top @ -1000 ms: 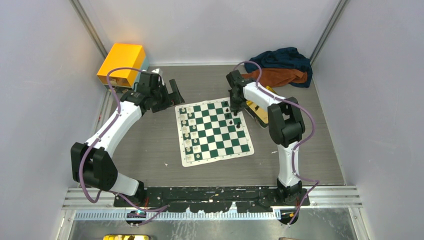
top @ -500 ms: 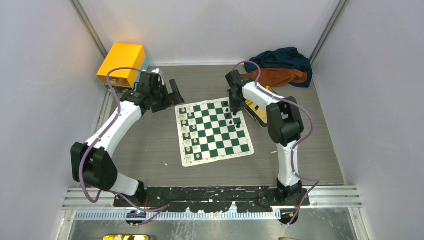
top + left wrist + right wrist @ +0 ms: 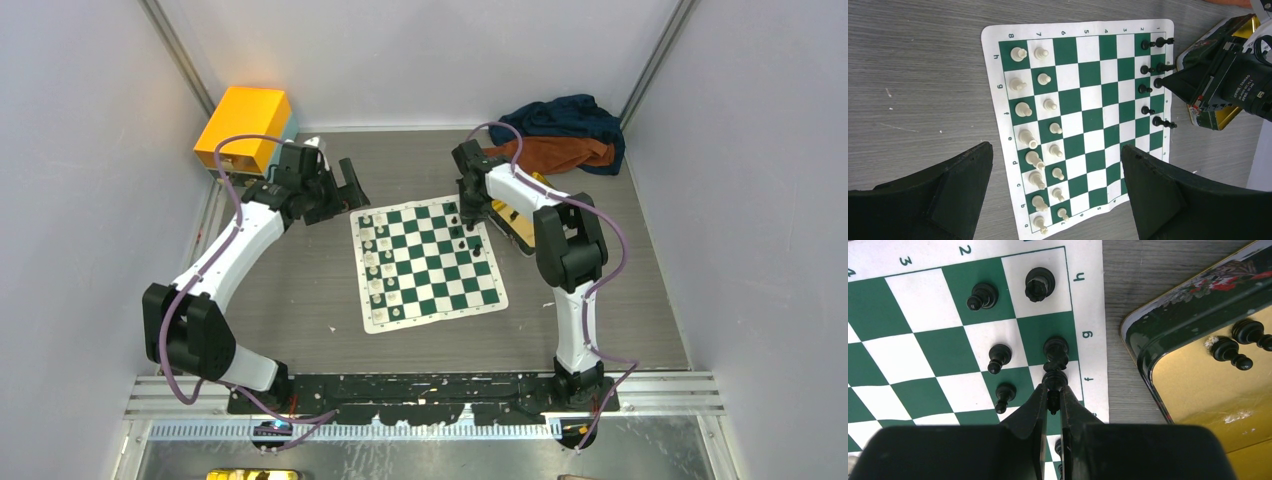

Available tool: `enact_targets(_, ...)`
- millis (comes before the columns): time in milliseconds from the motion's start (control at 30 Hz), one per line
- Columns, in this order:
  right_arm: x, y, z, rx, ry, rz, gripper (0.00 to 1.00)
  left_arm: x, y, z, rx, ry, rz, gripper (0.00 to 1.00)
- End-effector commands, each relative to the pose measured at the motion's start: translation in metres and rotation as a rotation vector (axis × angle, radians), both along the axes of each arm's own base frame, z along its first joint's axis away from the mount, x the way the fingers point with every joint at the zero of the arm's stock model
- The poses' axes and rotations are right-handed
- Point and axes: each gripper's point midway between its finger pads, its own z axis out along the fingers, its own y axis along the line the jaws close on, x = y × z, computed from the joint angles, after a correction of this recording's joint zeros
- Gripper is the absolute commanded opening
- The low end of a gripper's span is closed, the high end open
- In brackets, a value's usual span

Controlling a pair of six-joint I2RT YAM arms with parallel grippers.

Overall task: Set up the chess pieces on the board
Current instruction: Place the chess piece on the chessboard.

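Black chess piece (image 3: 1054, 378) likely handles light, rigid and tippy; hold it at the neck. Your right gripper (image 3: 1053, 396) pinches it there; the left gripper (image 3: 1057, 152) stands wide.

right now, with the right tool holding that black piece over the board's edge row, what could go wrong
1. The held black piece in the right tool sits very close to the neighbouring black piece. Opening or lifting away could tip that neighbour.
2. It is pinched between narrow fingertips near the board border, so a tilted release might send it rolling off toward the tin.
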Motion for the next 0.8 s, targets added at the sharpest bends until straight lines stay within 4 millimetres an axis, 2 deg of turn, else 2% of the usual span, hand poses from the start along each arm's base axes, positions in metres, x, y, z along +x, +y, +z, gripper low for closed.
enact_targets(0,0.0112,-0.0032,0.0158,0.001,-0.040,0.001,0.01,0.0115,-0.0074,0.0156,-0.027,-0.067,-0.019,1.00)
enact_targets(767,0.0036,-0.0065,0.0131,0.005,-0.012,0.006,0.01,0.0145,-0.0111,0.0105,-0.047,-0.053,-0.012,1.00)
